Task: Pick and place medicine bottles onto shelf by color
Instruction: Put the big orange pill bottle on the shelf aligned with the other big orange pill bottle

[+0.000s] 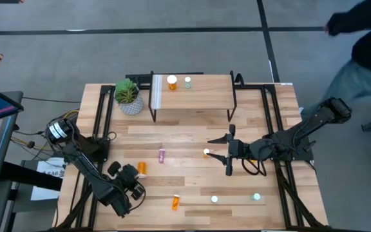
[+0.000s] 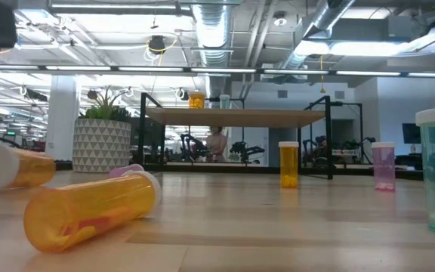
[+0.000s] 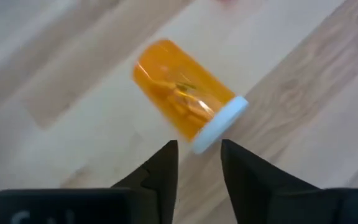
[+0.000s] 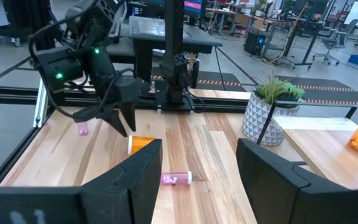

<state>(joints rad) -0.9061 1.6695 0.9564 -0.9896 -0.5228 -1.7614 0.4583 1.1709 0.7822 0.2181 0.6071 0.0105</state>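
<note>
A large orange medicine bottle [image 3: 182,96] lies on its side on the table, its white cap [image 3: 221,123] toward my left gripper [image 3: 199,154]. That gripper is open by a narrow gap and points down just above the bottle [image 1: 142,168], at the near left. My right gripper [image 4: 197,163] hangs open, high over the table's middle [image 1: 227,154], holding nothing. A small orange bottle [image 1: 206,152] stands on the table below it. The shelf [image 1: 192,92] at the far side bears an orange bottle [image 1: 172,81] and a teal one [image 1: 187,82], both upright. My left gripper comes from above, slanting down at the capped end of the lying bottle. The cap's rim [image 3: 199,147] reaches just between the two fingertips. Whether a finger touches it, I cannot tell. The bottle rests on the table on its side.
Another orange bottle [image 1: 175,202] lies near the front edge, a pink one [image 1: 161,154] lies mid-table, and a white-capped [image 1: 214,199] and a teal bottle [image 1: 256,196] stand at the near right. A potted plant [image 1: 129,96] stands left of the shelf. A person [image 1: 366,38] is beyond the far right corner.
</note>
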